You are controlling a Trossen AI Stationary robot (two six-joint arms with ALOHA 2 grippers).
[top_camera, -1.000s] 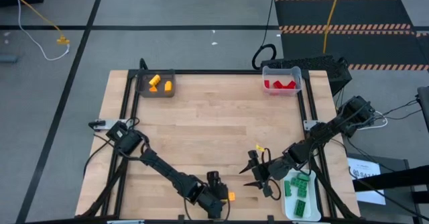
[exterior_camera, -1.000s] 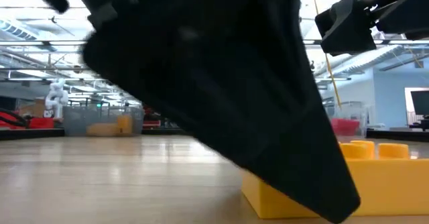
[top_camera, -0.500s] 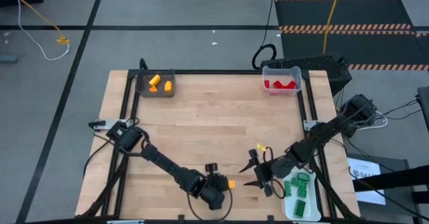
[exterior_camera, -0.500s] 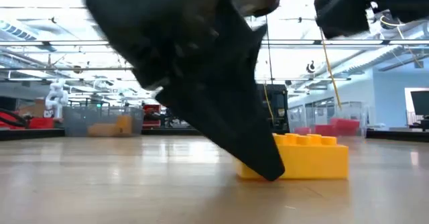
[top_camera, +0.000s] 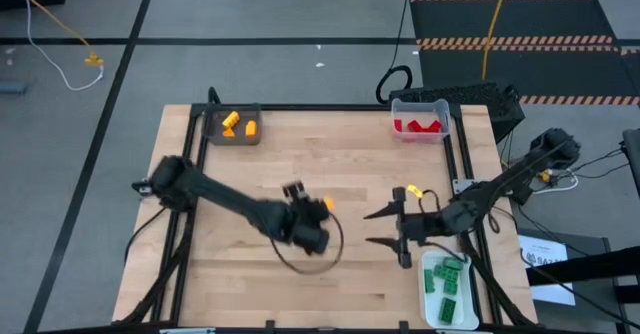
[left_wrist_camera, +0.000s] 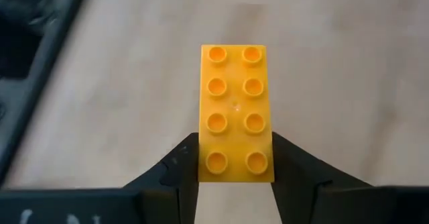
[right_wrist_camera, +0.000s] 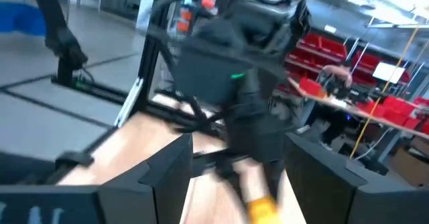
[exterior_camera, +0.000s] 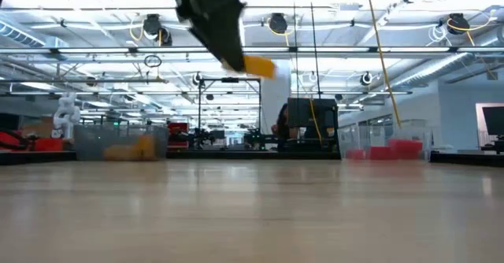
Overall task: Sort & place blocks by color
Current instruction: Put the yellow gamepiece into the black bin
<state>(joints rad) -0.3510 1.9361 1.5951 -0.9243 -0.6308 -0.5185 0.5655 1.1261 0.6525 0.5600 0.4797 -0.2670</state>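
Observation:
A yellow-orange eight-stud block (left_wrist_camera: 234,103) hangs over the table's middle, held by my left gripper (left_wrist_camera: 236,174), which is shut on it. From overhead the block (top_camera: 325,204) sits at the left gripper (top_camera: 312,212). The low view has the block (exterior_camera: 260,66) high above the tabletop. My right gripper (top_camera: 372,228) stands open to the right of it, with nothing between its fingers (right_wrist_camera: 167,174). Orange blocks (top_camera: 238,126) lie in a dark grey tray, red ones (top_camera: 418,127) in a clear tray, green ones (top_camera: 447,279) in a white tray. My left gripper pinches the block's two long sides (left_wrist_camera: 205,162) between its two fingers, near one end. The fingers lie across the block and come slanting down from the table's left. The block sticks out past the fingertips, studs toward the wrist camera, lifted clear of the table.
The dark grey tray (top_camera: 212,134) stands at the far left corner, the clear tray (top_camera: 420,108) at the far right, the white tray (top_camera: 432,309) at the near right. Black rails run along the table's edges. Bare wood lies between the trays.
My left gripper has taken hold of the yellow-orange block near the table's near edge, lifted it clear and carried it up and toward the far edge, tipping to a flatter slant. My right gripper has risen and drifted toward the far edge, staying open.

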